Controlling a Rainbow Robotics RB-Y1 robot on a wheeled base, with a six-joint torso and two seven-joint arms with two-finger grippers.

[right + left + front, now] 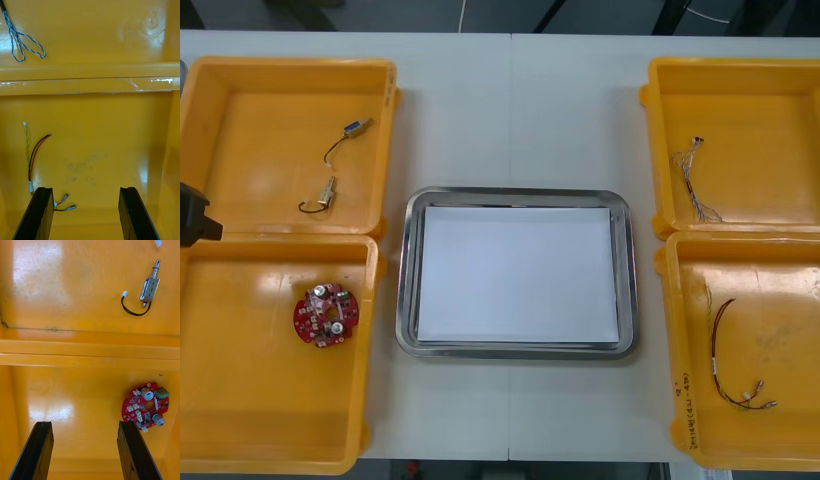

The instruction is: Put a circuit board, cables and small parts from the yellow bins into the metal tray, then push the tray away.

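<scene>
- Left arm (192,214): a black, blocky part shows at the table's left edge, over the wall between the two left bins
- Left gripper (85,424): two flat, matte black fingers (35,452) spread wide with nothing between them, hanging over the glossy floor of the near left bin (250,400)
- Far left bin (270,120): moulded yellow plastic with rounded corners. It holds a far small metal part (358,127) and a near small metal part (328,190). Each is a boxy silver body trailing a thin, curled black cable
- Circuit board (326,316): a round, red disc with a notched edge, studded with silver cylinders. It lies flat in the near left bin, towards the wall nearest the tray. In the left wrist view it sits just beyond one fingertip, outside the gap
- Metal tray (408,285): a rectangle with rounded corners, a polished rim and a flat white inside. It sits at the centre of the table (510,120), near the bins on both sides but apart from them
- Far right bin (770,130): holds a thin, twisted blue and white cable (695,182) with looped ends, near the tray-side wall
- Near right bin (780,310): holds a red and black cable (725,350), arc-shaped, ending in small metal terminals
- Right gripper (85,189): fingers set wide apart and gripping nothing, over the near right bin, with the cable's terminals just beside one finger
</scene>
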